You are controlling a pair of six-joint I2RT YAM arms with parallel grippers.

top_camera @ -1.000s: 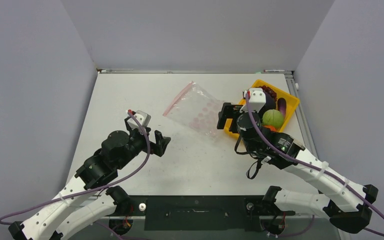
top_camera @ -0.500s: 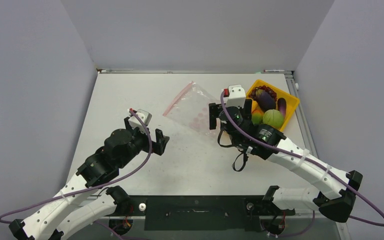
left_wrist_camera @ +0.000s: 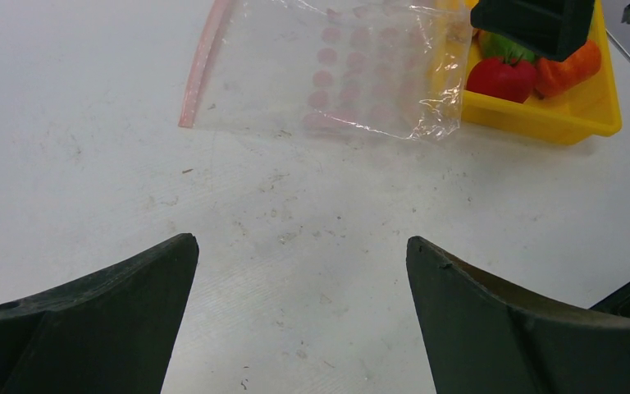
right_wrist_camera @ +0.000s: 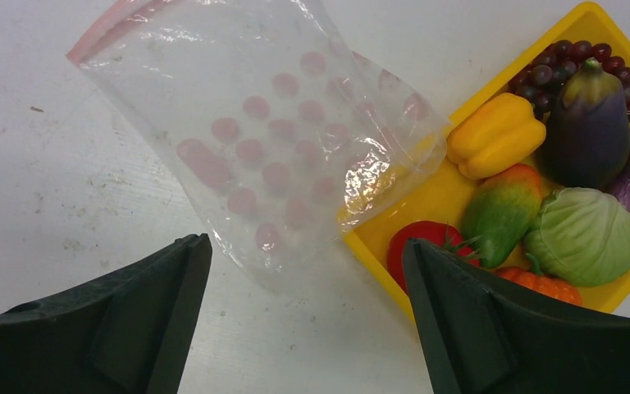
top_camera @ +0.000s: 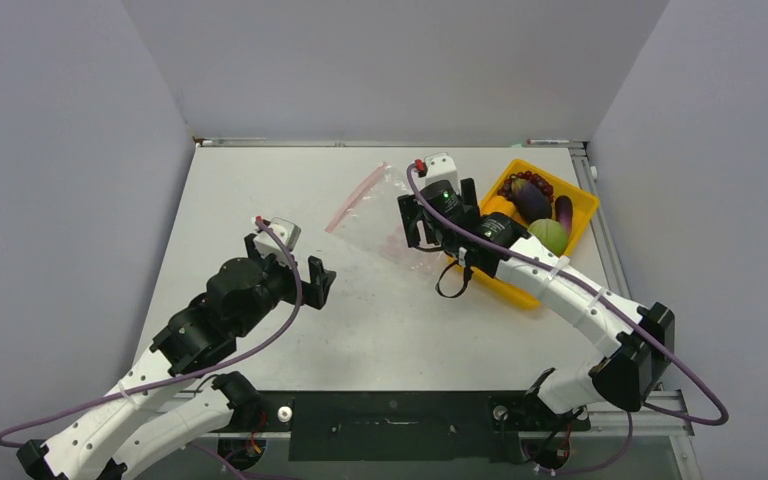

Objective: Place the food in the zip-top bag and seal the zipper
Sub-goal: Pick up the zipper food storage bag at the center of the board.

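The clear zip-top bag with pink dots lies flat on the table, empty, and one corner overlaps the yellow tray. Its pink-red zipper is at the far left edge. The food sits in the tray: grapes, eggplants, a green round fruit, a yellow pepper, a tomato and an orange piece. My right gripper is open and empty, hovering above the bag's near edge by the tray. My left gripper is open and empty over bare table, well short of the bag.
Grey walls enclose the white table on three sides. The tray stands at the back right against the table's right edge. My right arm stretches across the tray's near side.
My right gripper has moved left and farther back, from above the tray to above the bag's near edge. My left arm has barely moved.
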